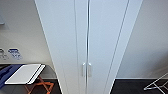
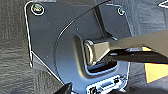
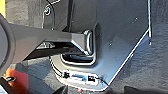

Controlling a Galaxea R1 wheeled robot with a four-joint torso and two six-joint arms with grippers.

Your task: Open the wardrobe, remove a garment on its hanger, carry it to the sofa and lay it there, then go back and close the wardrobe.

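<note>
The tall white wardrobe stands straight ahead in the head view, close to me. Both full-height doors are shut against each other. Two small vertical white handles sit side by side at the centre seam, low in the picture. The garment, its hanger and the sofa are hidden from these views. Both wrist views look down past the robot's own dark plate onto dark carpet.
To the wardrobe's left stands a folding rack with orange legs carrying a white flat panel, with something blue beside it. A metal frame lies on the dark floor at the right. Pale walls flank the wardrobe.
</note>
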